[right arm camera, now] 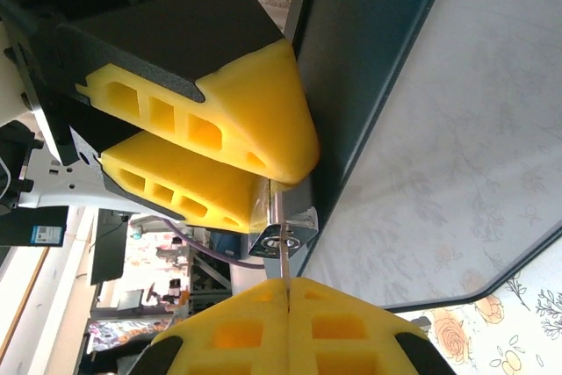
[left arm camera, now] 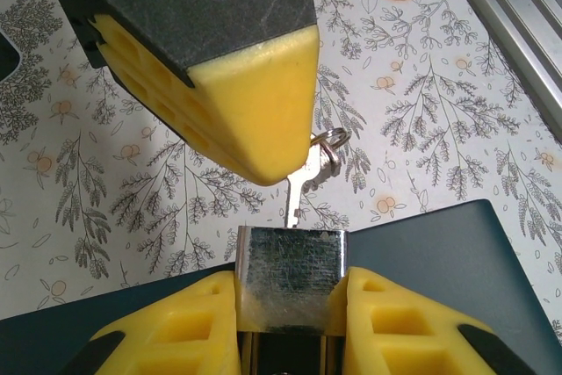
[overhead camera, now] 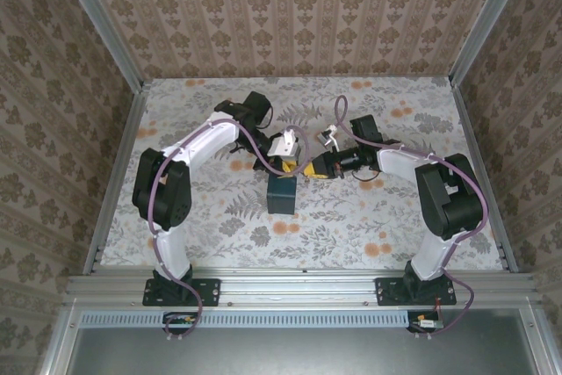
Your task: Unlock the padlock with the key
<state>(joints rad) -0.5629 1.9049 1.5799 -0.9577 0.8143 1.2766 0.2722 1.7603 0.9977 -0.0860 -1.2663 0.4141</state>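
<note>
The padlock (left arm camera: 290, 274) is a small silvery metal block, and my left gripper (left arm camera: 290, 309) is shut on its sides. It hangs just above the dark blue box (left arm camera: 439, 252). The key (left arm camera: 295, 195) is a thin blade with a small ring (left arm camera: 332, 142), and its tip meets the padlock's bottom face. In the right wrist view my right gripper (right arm camera: 288, 292) is shut on the key (right arm camera: 284, 265), whose blade enters the round keyhole of the padlock (right arm camera: 285, 234). In the top view both grippers meet mid-table, left gripper (overhead camera: 290, 164) and right gripper (overhead camera: 320, 167).
The blue box (overhead camera: 283, 193) stands on the floral table cover just in front of the two grippers. Patterned walls enclose the table on three sides. A metal rail (overhead camera: 299, 283) runs along the near edge by the arm bases.
</note>
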